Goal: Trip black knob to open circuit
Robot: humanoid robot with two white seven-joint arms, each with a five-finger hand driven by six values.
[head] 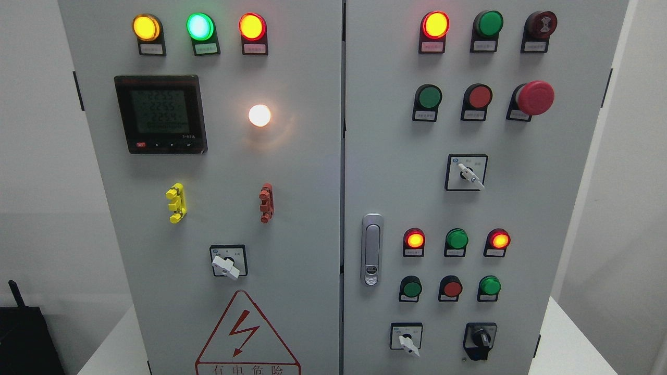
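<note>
Head view, the only one. A grey two-door control cabinet (312, 172) fills the frame, with white floor beside it. No robot arm or hand shows anywhere, left or right, so the state of the fingers cannot be told.

Task's thing: the black knob (480, 341) sits at the bottom right of the right-hand door, on a black plate, below the lowest row of push buttons. Its handle looks roughly upright, perhaps leaning a touch; too small to read the marks around it. Just to its left, apart from it, is a white-handled selector switch (407, 341), handle pointing down and right.

Other state on the panel: several lamps are lit. Left door shows a yellow lamp (146, 27), a green lamp (200, 26) and a red-ringed lamp (252, 26) along the top, plus a white lamp (259, 115) glowing beside the digital meter (160, 113). Right door has a lit red lamp (435, 24) at top and two more lit ones lower down, flanking a green button.

Judgement on progress: nothing is at the knob and the lamps are on, so the trip looks not yet done. All of it appears left: bring a hand to the lower right corner, take hold of the knob, turn it.
</note>
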